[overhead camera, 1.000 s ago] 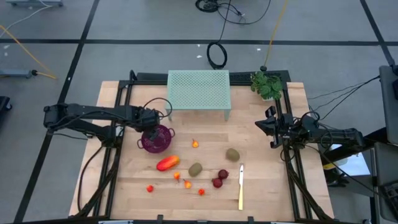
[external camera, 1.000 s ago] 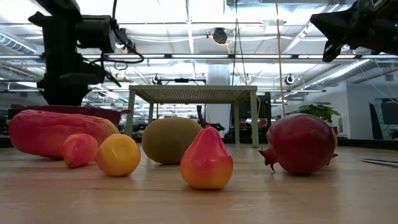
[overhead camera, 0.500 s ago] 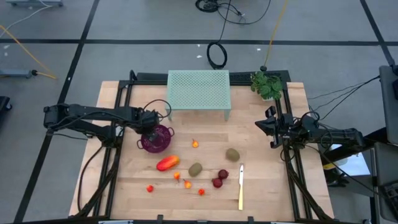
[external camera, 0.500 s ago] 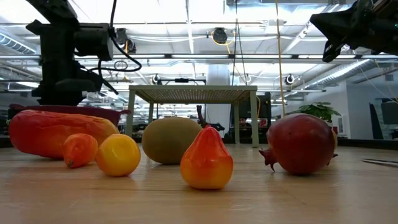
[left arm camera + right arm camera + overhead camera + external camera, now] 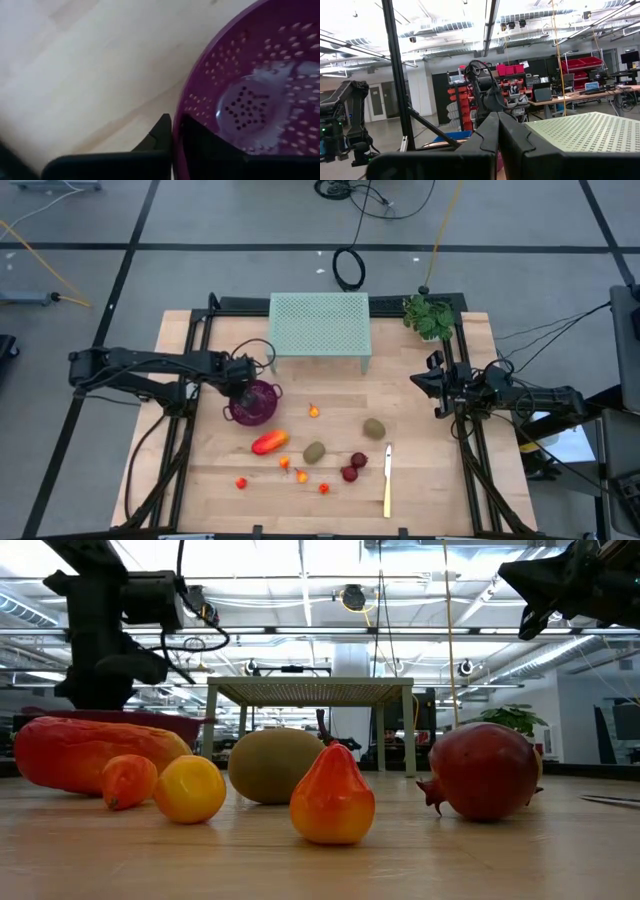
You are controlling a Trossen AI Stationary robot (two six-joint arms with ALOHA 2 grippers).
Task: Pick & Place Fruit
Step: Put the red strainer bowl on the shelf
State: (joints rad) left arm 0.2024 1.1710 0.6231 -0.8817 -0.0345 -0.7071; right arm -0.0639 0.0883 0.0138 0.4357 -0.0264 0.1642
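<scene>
The purple perforated bowl point(image 5: 252, 404) stands on the wooden table at the left, and my left gripper point(image 5: 175, 136) is shut on its rim. The fruit lies loose near the table's front: an elongated red-orange piece point(image 5: 269, 442), two kiwis point(image 5: 314, 451) point(image 5: 374, 428), dark red round ones point(image 5: 353, 467) and several tiny orange balls point(image 5: 301, 475). My right gripper point(image 5: 498, 131) is shut on nothing, raised at the table's right edge. My left gripper holds the bowl's rim point(image 5: 176, 117) on its far-left side. One finger point(image 5: 161, 132) is outside the wall and the other finger point(image 5: 210, 145) inside. The fingers come from above, pointing down. The bowl stands upright on the table.
A green perforated stand point(image 5: 320, 327) occupies the far middle, with a small plant point(image 5: 428, 317) to its right. A yellow-handled knife point(image 5: 387, 480) lies near the front right. Bare wood shows between the bowl and the stand.
My left gripper has stayed over the bowl's rim and tipped a little at the wrist. The bowl and the fruit have kept their places.
</scene>
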